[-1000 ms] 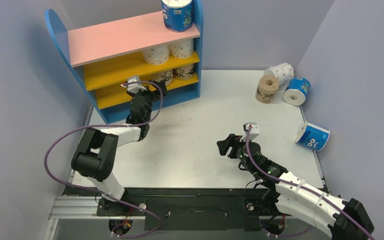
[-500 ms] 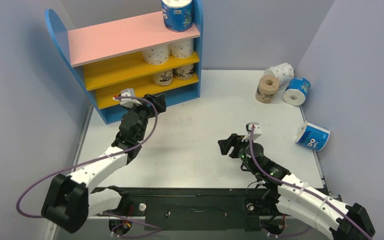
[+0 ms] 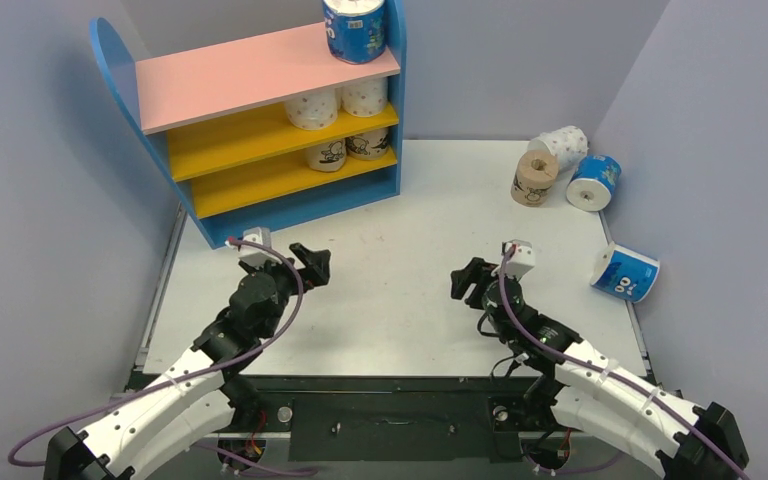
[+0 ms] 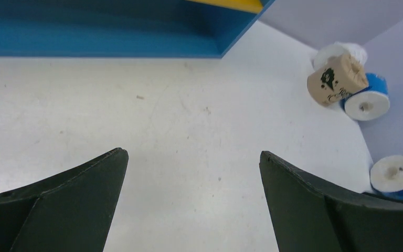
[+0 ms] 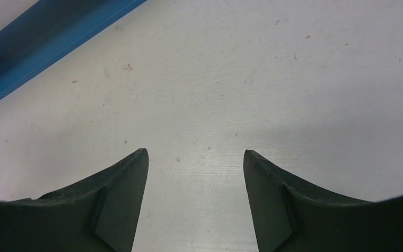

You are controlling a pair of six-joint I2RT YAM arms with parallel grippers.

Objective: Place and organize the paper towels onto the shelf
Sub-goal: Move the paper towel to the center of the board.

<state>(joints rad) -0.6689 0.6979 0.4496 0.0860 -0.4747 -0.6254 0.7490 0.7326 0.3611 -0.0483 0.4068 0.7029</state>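
Observation:
The shelf (image 3: 210,85) stands at the back left, with one blue-and-white roll (image 3: 355,28) on its pink top, two white dotted rolls (image 3: 312,107) on the upper yellow board and two tan cartoon rolls (image 3: 326,154) on the lower one. On the table at the back right lie a tan roll (image 3: 534,177), a white dotted roll (image 3: 563,145) and a blue roll (image 3: 594,181); another blue roll (image 3: 626,272) lies at the right edge. My left gripper (image 3: 315,265) is open and empty in front of the shelf. My right gripper (image 3: 465,282) is open and empty over the middle of the table.
Purple-grey walls close the table at the back and both sides. The left wrist view shows the shelf's blue base (image 4: 110,37) and the loose rolls far right (image 4: 341,79). The shelf base also shows in the right wrist view (image 5: 42,47).
My left arm has drawn back from the lower shelf board toward the near edge, gripper open and empty. My right gripper has shifted slightly toward the far right.

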